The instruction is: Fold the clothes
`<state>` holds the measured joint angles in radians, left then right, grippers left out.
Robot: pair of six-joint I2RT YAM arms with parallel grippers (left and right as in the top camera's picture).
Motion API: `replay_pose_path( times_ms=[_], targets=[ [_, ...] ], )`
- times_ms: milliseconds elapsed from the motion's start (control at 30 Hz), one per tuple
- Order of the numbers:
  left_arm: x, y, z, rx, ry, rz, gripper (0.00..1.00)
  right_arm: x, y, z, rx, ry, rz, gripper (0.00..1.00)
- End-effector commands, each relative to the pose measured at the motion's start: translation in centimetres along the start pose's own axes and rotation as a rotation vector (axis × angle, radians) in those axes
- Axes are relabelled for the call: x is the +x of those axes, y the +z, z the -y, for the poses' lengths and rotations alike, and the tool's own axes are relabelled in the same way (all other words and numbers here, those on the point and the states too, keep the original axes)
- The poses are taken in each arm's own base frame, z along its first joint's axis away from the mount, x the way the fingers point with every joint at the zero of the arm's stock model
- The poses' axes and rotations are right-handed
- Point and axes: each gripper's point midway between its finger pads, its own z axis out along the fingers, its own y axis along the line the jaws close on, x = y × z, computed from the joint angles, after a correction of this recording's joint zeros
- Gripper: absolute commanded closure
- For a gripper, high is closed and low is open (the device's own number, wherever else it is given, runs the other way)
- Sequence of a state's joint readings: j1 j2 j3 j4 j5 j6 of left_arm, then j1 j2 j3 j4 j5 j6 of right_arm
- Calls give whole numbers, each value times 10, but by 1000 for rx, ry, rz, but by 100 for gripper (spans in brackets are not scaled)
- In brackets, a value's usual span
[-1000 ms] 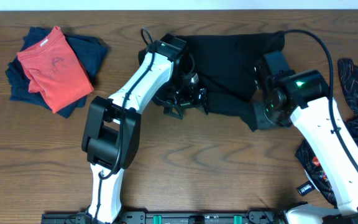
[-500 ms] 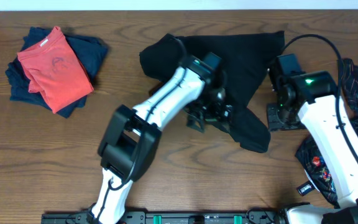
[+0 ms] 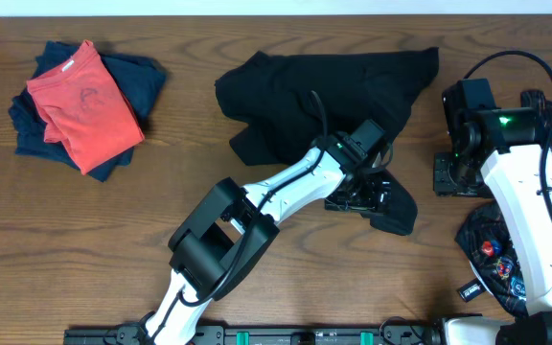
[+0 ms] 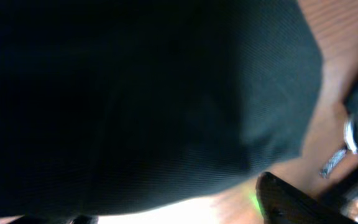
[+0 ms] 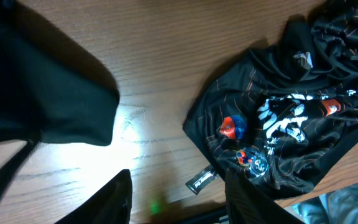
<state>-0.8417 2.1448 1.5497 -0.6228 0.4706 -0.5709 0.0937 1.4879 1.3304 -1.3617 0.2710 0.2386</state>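
The large black garment [image 3: 333, 81] lies loosely bunched across the upper centre of the counter [image 3: 84, 249], and one narrow end trails down towards the lower right of the overhead frame. The left end effector [image 3: 360, 195] sits on that trailing end, right against the cloth. Its own wrist view is almost filled with dark fabric, but its jaws stand wide open and do not hold anything, though I cannot tell whether they are moving. The right end effector [image 5: 180, 202] hangs over bare wood just right of the black garment. Its two fingers [image 5: 118, 196] are spread apart with nothing between them. At the right edge of the overhead frame lies a heap of dark printed clothes [image 5: 291, 124], crumpled, with thin red lines and white, red and blue markings. Part of it lies under the right arm. In the upper left, well apart from both arms, a red shirt [image 3: 82, 103] lies folded on top of a navy garment [image 3: 132, 77]
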Motion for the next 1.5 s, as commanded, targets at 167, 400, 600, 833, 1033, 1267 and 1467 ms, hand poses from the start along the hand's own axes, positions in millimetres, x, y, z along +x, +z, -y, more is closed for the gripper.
replay_pose_path(
  times_ms=[167, 400, 600, 833, 1033, 1267, 1467],
  targets=[
    [17, -24, -59, -212, -117, -63, 94, -9, 3, -1, -14, 15, 28, 59],
    [70, -93, -160, -562, -177, -322, 94, -36, -12, -68, -370, -205, 155, 64],
    [49, -143, -214, -643, -304, -214, 94, -77, -15, -105, -433, -240, 305, 65],
    [32, -183, -252, -518, -509, -86, 94, -127, 22, -164, -474, -234, 384, 60],
    [22, -179, -248, -418, -507, -63, 94, -168, 65, -191, -422, -153, 467, 52],
    [17, -167, -228, -419, -433, -55, 94, -177, 116, -212, -433, -132, 444, 54],
    [13, -161, -218, -419, -395, -44, 94, -167, 141, -200, -351, -74, 373, 98]
  ],
)
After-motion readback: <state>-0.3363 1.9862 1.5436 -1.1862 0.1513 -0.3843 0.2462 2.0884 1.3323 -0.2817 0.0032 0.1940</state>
